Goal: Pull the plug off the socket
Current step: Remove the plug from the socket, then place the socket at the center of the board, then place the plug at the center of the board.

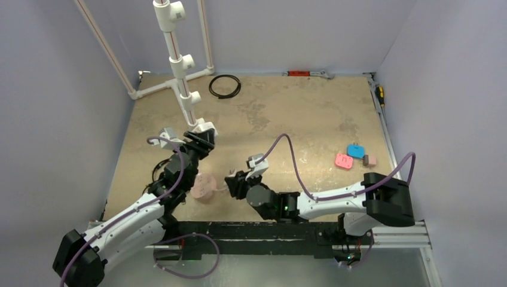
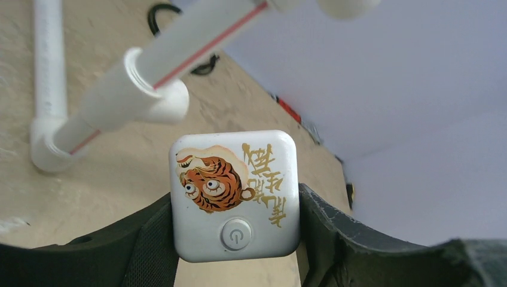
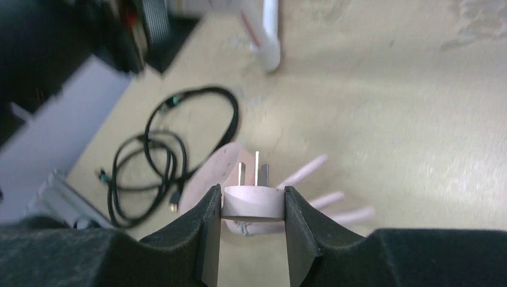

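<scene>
Open bench (image 1: 311, 113) lies ahead; a white pipe stand (image 1: 179, 66) rises just beside my left claw (image 2: 236, 230). That claw clamps the socket (image 2: 234, 179); my right claw (image 3: 251, 209) clamps the pink plug (image 3: 252, 202), apart from it.

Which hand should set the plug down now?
Right, most likely. The right hand clamps the pink plug, its prongs bare and free; the left hand is busy holding the socket near the white pipe.
</scene>
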